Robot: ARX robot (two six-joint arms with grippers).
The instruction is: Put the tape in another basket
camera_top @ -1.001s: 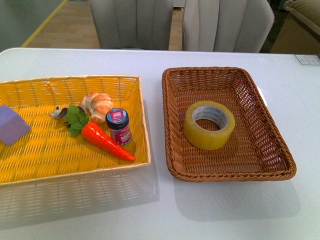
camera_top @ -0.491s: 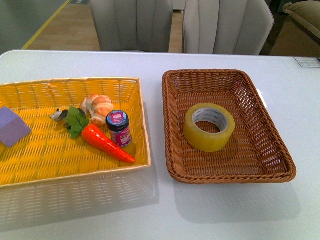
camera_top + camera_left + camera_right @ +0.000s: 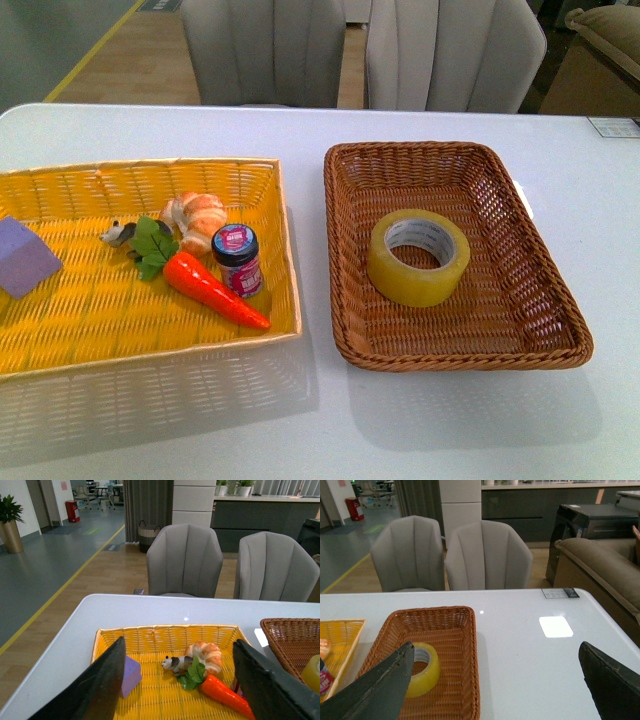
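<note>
The tape [image 3: 404,279], a yellowish roll with a white core, lies flat in the middle of the dark brown wicker basket [image 3: 455,358] on the right of the white table. Neither gripper shows in the front view. My left gripper [image 3: 180,641] is open and hovers over the yellow basket [image 3: 150,630], with nothing between its fingers. The tape [image 3: 312,672] and the brown basket [image 3: 290,630] sit at that view's edge. My right gripper [image 3: 496,645] is open above bare table beside the brown basket [image 3: 465,645]. One finger partly covers the tape [image 3: 427,672].
The yellow basket [image 3: 100,310] on the left holds a toy carrot [image 3: 210,288], a small jar [image 3: 238,258], a croissant [image 3: 203,215], a panda figure [image 3: 118,232] and a purple block [image 3: 22,255]. Two grey chairs [image 3: 360,50] stand behind the table. A white card [image 3: 612,126] lies far right.
The front view has shifted a little, so both baskets show slightly lower in the frame. Nothing on the table has moved relative to the rest.
</note>
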